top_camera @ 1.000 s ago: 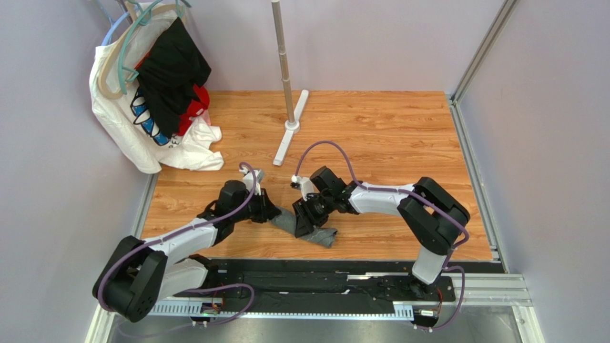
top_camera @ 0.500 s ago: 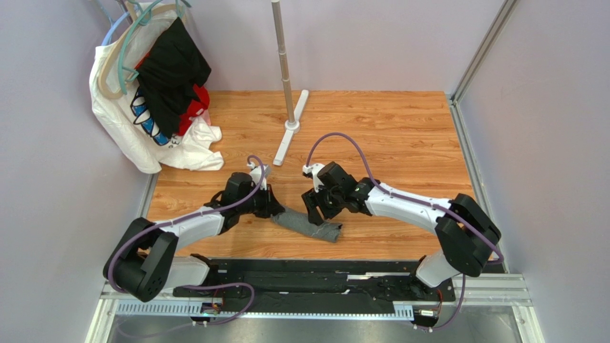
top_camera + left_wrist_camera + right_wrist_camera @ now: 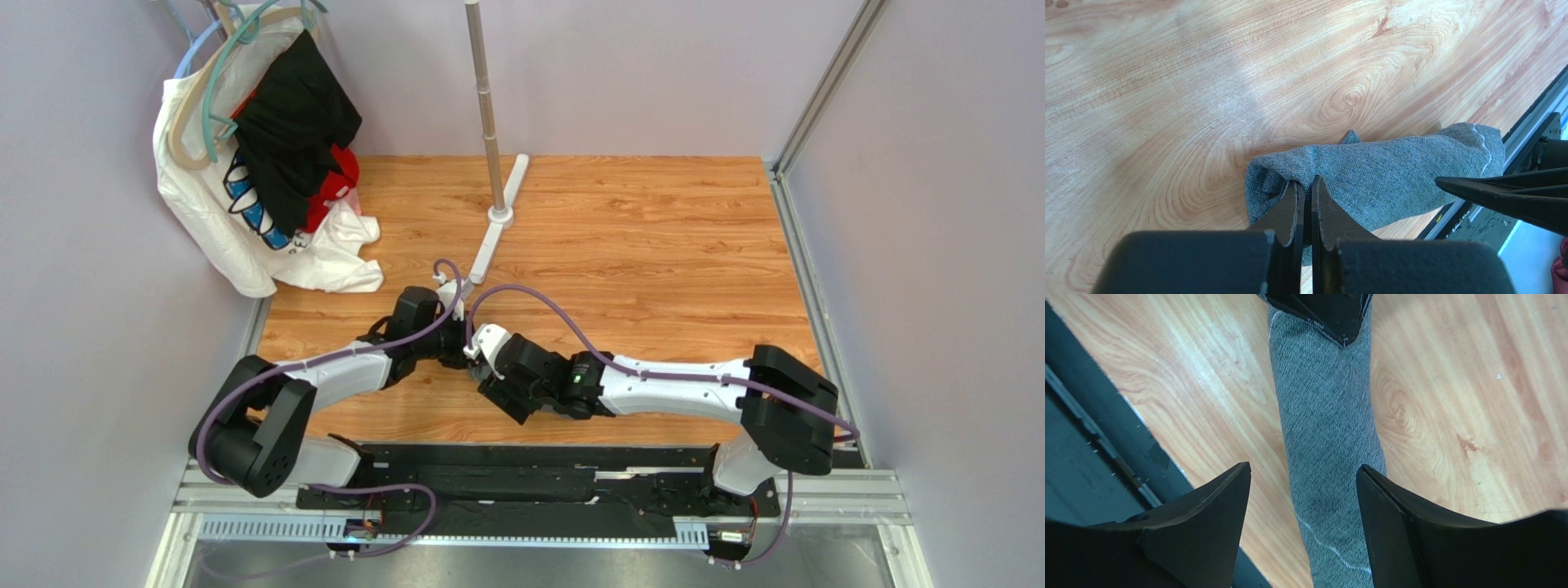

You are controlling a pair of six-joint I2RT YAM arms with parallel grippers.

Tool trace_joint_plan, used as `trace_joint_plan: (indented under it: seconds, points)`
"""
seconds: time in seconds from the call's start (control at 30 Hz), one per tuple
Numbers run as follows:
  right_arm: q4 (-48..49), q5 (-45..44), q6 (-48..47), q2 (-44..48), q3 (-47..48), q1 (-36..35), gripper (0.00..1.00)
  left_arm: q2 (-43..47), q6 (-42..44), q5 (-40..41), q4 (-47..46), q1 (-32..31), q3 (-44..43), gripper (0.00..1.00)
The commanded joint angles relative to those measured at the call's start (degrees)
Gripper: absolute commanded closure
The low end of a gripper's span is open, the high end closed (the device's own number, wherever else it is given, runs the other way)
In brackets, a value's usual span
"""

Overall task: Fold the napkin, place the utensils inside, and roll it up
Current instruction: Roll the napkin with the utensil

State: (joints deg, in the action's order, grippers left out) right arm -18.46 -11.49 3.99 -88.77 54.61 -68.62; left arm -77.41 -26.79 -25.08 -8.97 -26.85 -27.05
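A wood-grain bench [image 3: 687,233] fills the middle, boxed in by plain pale lilac walls [image 3: 638,61]. At 12 o'clock a metal pole [image 3: 487,110] rises from a long white foot [image 3: 501,218]. At 10 o'clock white, black and red clothes [image 3: 288,123] hang on hangers against the wall. An aluminium rail [image 3: 846,496] runs along 6 o'clock. The light is soft and even.

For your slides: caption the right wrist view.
Open right end effector straddling a rolled dark grey felt napkin.
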Motion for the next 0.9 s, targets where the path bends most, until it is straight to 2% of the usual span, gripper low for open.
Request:
trace_joint_plan:
  seconds: [0.0, 0.13, 0.47, 0.57, 0.67, 0.77, 0.8, 0.87]
  points:
    - [5.9, -7.7, -3.7, -2.3, 0.0, -1.3, 0.32, -1.0, 1.8, -1.0, 2.2, 0.1, -1.6, 1.00]
    - [7.3, -8.7, -5.8, -4.6, -0.4, -2.0, 0.32, -1.4, 2.0, -1.3, 2.6, 0.1, -2.1, 1.00]
    - [7.1, -12.2, -4.3, -8.9, -2.1, -2.0, 0.33, -2.4, 2.9, -2.1, 3.7, 0.1, -3.8, 1.00]
    - [6.5, -11.2, -2.7, -10.3, -1.8, -1.6, 0.35, -2.4, 3.1, -2.4, 3.6, 0.1, -4.2, 1.00]
    - [5.8, -9.3, -1.3, -11.5, -1.7, -0.6, 0.41, -2.0, 3.1, -2.6, 3.6, 0.1, -4.4, 0.99]
    - [4.8, -6.5, 0.6, -12.0, -1.9, 0.9, 0.56, -1.0, 2.9, -2.1, 3.9, 0.1, -4.3, 0.87]
    - [4.4, -5.6, 0.9, -12.0, -1.9, 1.9, 0.61, -0.2, 2.6, -1.2, 4.0, 0.1, -4.2, 0.71]
    - [3.8, -2.9, 1.7, -11.9, -2.2, 2.8, 0.63, 1.1, 2.1, 0.0, 4.4, 0.1, -3.9, 0.59]
